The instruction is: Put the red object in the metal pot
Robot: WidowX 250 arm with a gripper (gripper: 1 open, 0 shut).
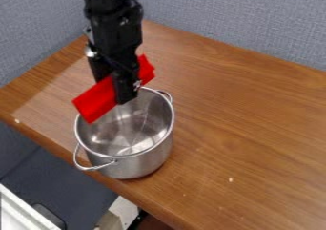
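Note:
The red object (99, 96), a long bright red block, hangs tilted over the left rim of the metal pot (132, 153). My gripper (124, 89) is shut on the red object near its upper end, with the black arm coming down from the top of the view. The block's lower end points down to the left, just above the pot's near-left edge. The shiny round pot stands upright on the wooden table (242, 129), with one loop handle showing at its lower left. Its inside holds nothing.
A grey-blue wall (242, 24) runs behind the table. The table's front edge runs diagonally close below the pot. Dark floor and some pale equipment lie below that edge at the lower left.

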